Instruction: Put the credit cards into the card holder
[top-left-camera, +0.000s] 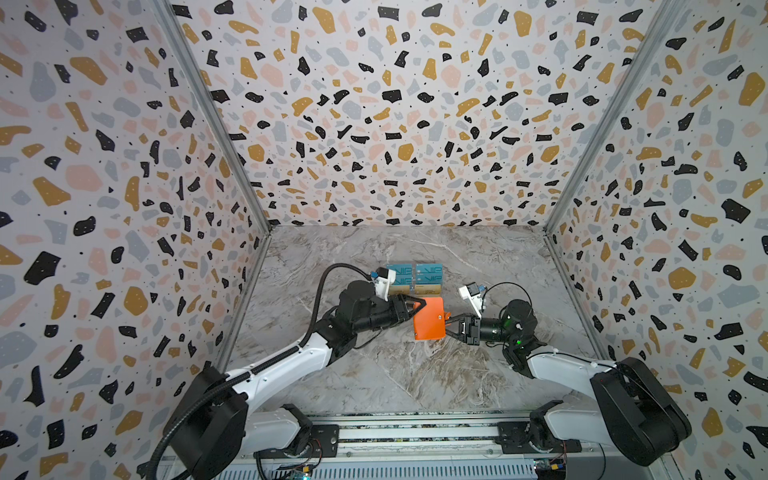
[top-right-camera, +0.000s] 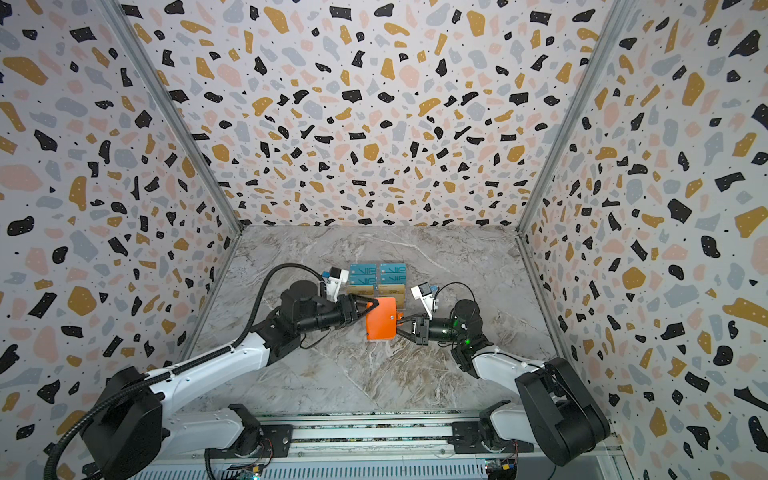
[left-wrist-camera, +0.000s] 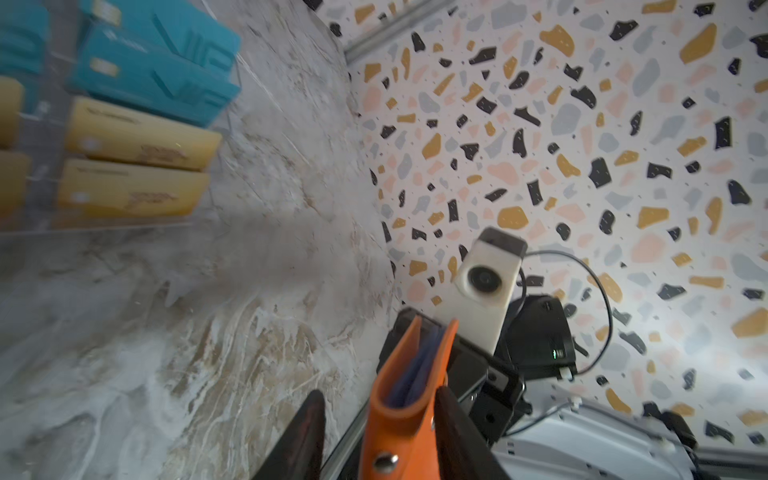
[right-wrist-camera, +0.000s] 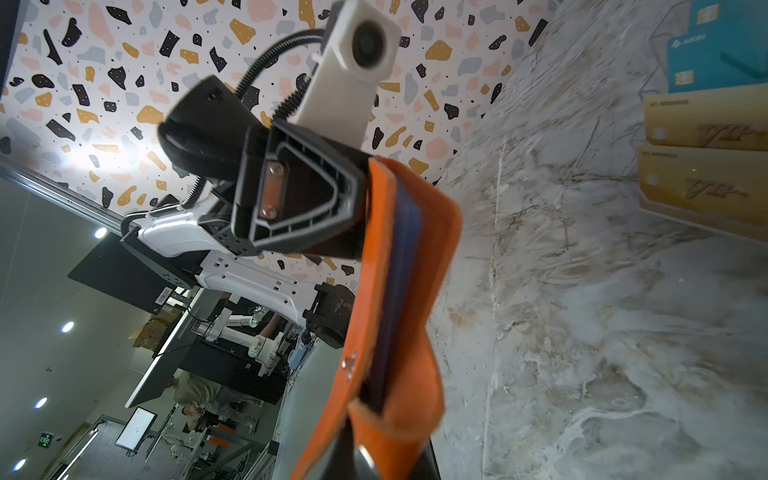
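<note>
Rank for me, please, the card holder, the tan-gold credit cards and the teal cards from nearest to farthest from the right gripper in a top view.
1. card holder, mid-table, gripped by the right gripper.
2. credit cards, just behind the holder.
3. teal cards, farther back still.

Place: robotics lab, seen from inside a walled test booth.
Booth: marble-look tabletop (top-left-camera: 395, 374), boxed in on three sides by terrazzo-print panels (top-left-camera: 395, 124).
Mounting: metal rail (top-left-camera: 415, 432) along the tabletop's near edge, carrying white-and-black robot arms (top-left-camera: 282, 365).
Beyond the tabletop's open side: large room with round ceiling lights (right-wrist-camera: 67, 327), a monitor (right-wrist-camera: 135, 428), another white robot arm (right-wrist-camera: 232, 322), a seated person (right-wrist-camera: 195, 390), a green exit sign (right-wrist-camera: 45, 439).
</note>
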